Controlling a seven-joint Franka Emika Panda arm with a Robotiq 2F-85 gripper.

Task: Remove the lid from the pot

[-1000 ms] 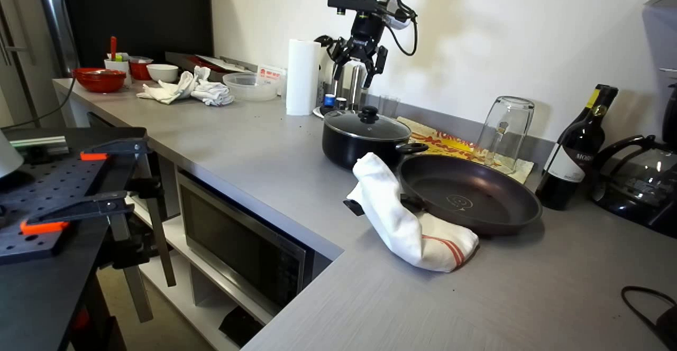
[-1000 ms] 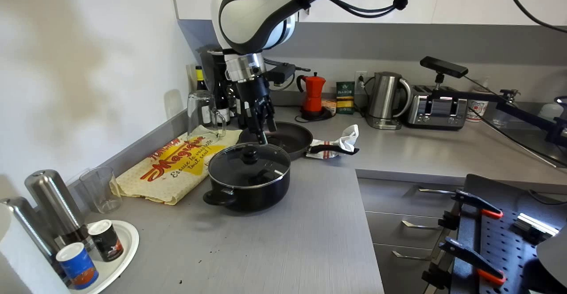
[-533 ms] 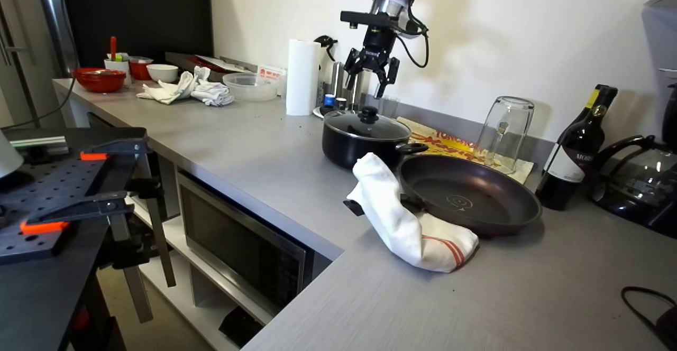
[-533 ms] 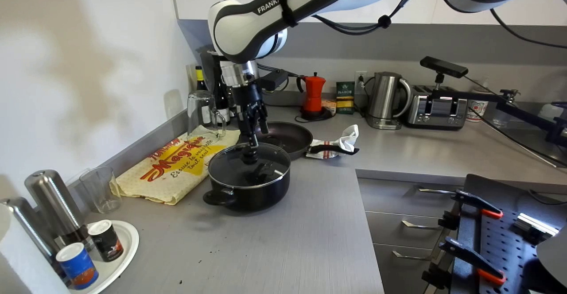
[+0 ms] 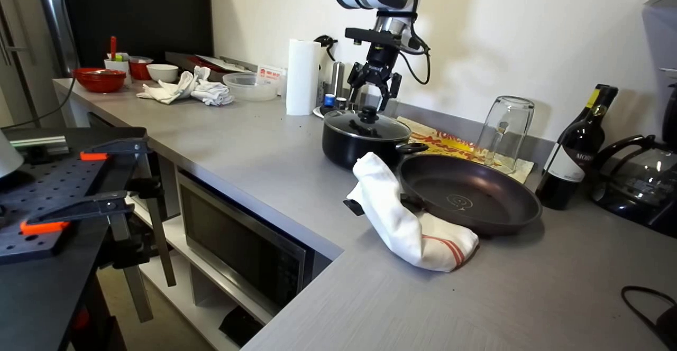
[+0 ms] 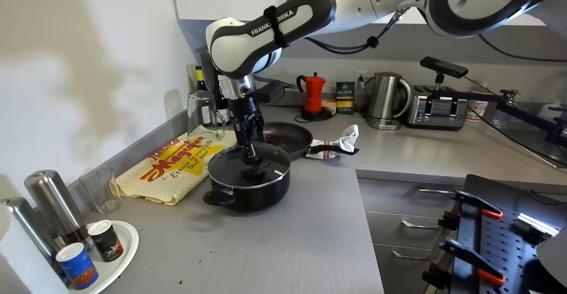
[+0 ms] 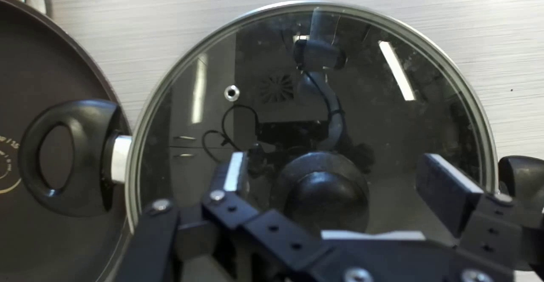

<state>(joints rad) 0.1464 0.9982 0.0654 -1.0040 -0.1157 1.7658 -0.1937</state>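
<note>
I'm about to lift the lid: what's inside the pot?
I can't tell: the glass lid covers the pot and shows mostly dark reflections. On top, a black knob and small metal ring show.

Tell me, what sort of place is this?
Most likely a kitchen or kitchenette: a toaster and a silver kettle stand on the counter, and a microwave sits below it.

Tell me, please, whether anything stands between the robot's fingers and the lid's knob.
Nothing visible does: in the wrist view, the open fingers appear on either side of the black knob of the lid, with no obstacle showing.
</note>
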